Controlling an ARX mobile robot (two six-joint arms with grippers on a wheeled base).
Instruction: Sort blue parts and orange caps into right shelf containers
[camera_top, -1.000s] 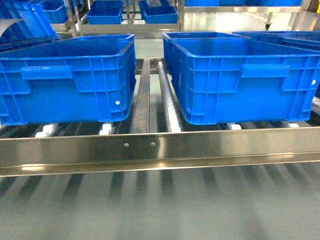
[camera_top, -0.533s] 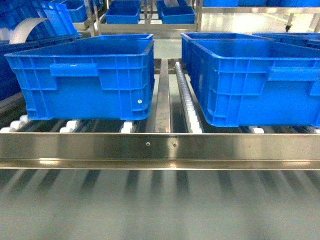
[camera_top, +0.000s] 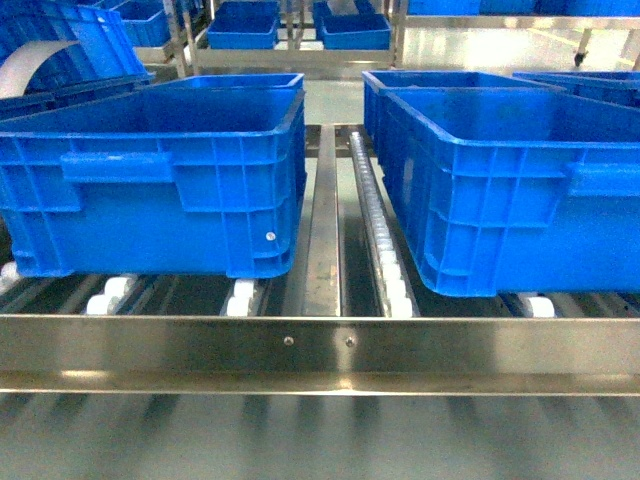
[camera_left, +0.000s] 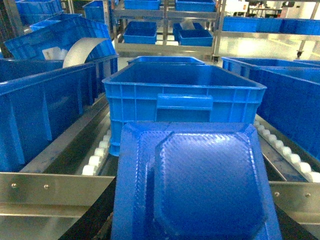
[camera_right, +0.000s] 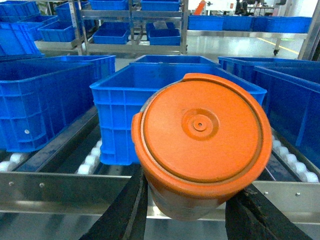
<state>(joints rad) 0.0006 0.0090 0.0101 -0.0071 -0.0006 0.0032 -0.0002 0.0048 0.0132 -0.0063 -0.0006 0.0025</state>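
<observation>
The robot stands in front of the steel roller shelf (camera_top: 320, 345), and each arm carries one thing. In the left wrist view a flat blue plastic part with a raised square middle (camera_left: 200, 185) fills the lower half of the picture, just before the front rail. The left gripper itself is hidden under the part, so I cannot tell from the picture how its jaws stand; I judge it is holding the part. In the right wrist view a round orange plastic cap (camera_right: 200, 140) sits between the two dark fingers (camera_right: 125, 210) of the right gripper (camera_right: 192, 212), which look clamped on its sides.

On the shelf, a deep blue plastic crate on the left (camera_top: 160, 180) stands near the front rail, and a second deep blue plastic crate on the right (camera_top: 520, 190) stands beside it, apart from it across a steel divider. In the head view no arm is seen.

I judge the step in hand is the approach to the shelf, with both things not yet delivered. The next move calls for lifting each thing over the front rail and above the rim of the right crate before letting go.
</observation>
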